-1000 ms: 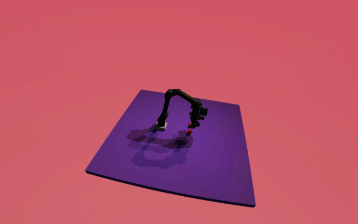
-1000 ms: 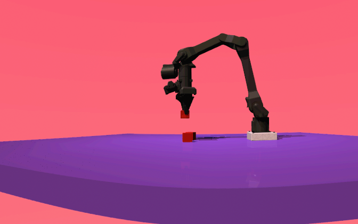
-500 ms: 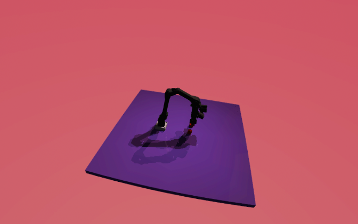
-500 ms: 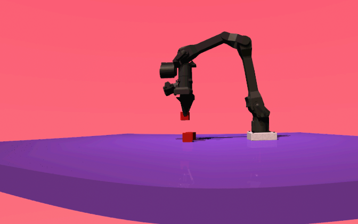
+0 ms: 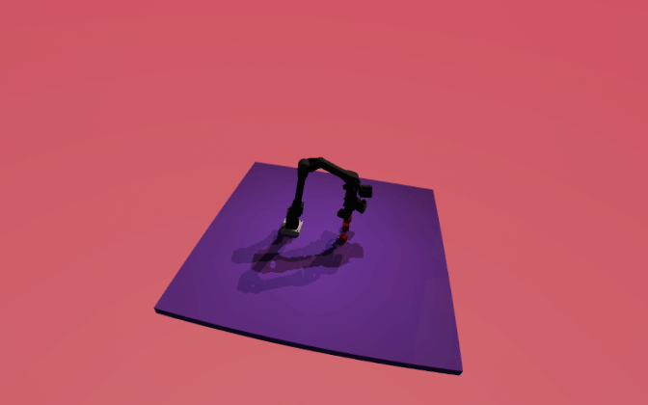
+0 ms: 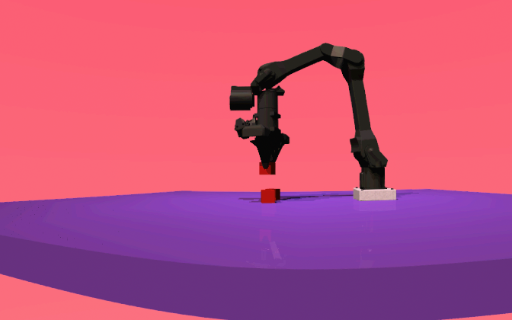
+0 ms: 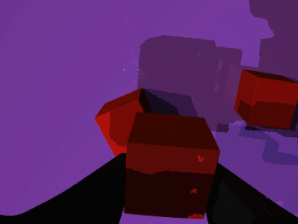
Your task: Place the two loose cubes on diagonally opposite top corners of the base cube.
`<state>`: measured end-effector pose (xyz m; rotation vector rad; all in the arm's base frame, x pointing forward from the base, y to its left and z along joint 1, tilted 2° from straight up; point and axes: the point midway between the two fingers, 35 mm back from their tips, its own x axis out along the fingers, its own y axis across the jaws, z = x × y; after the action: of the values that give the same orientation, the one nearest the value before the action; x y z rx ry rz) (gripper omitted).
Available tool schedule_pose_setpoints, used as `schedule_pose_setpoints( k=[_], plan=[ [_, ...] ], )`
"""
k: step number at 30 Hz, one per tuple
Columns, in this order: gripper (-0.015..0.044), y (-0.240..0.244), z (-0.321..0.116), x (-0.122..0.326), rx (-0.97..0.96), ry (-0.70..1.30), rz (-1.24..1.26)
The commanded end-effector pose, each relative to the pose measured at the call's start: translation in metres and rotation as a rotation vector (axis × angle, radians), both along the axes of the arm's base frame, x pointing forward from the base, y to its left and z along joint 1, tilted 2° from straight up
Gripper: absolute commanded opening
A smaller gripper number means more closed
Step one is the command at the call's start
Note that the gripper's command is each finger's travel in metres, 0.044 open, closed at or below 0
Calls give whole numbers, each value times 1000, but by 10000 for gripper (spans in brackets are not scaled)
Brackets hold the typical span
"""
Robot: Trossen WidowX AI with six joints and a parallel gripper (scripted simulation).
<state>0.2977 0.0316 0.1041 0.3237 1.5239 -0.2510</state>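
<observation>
My gripper points down and is shut on a red cube, holding it raised above the table; the cube looks about level. Two more red cubes rest on the purple table. In the wrist view one cube is turned at an angle and partly hidden behind the held cube; the other cube lies apart at the right. In the exterior view they overlap, with a nearer cube in front. All are the same red, so I cannot tell which is the fixed base.
The arm's pale base block stands on the purple table, to the side of the cubes. Arm shadows fall across the table around the cubes. The table's edges lie well away from them.
</observation>
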Motion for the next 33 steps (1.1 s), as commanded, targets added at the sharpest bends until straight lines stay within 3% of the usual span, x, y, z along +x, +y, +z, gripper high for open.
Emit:
schedule_pose_setpoints(
  k=[1, 11, 33],
  plan=[
    [105, 11, -3, -4, 7, 6, -70],
    [105, 37, -8, -15, 16, 14, -249],
    [105, 39, -28, -14, 17, 15, -262]
  ],
)
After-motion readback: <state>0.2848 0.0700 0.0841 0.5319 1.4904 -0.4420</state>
